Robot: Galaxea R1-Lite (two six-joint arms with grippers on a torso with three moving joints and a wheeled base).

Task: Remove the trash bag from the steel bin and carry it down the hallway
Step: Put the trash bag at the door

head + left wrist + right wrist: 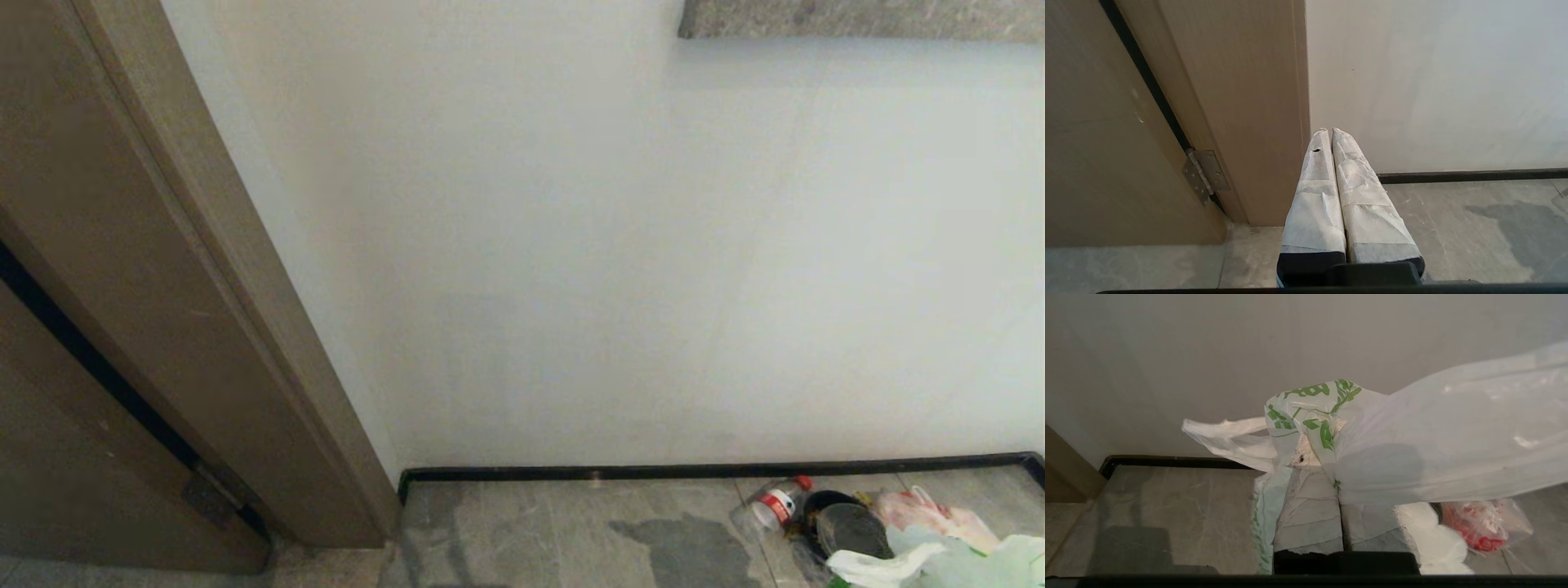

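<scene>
Left gripper (1329, 131) pressed shut, empty, near door frame (1257, 102). Right gripper (1318, 457) clamped on trash bag (1412, 457): thin, soft, light, likely slippery film; best gripped at bunched loop handles. Bag draped over gripper, near floor's (531, 531) wall edge. Bottle (771, 505), clear bag (1482, 524) just beside; open floor leftward.
</scene>
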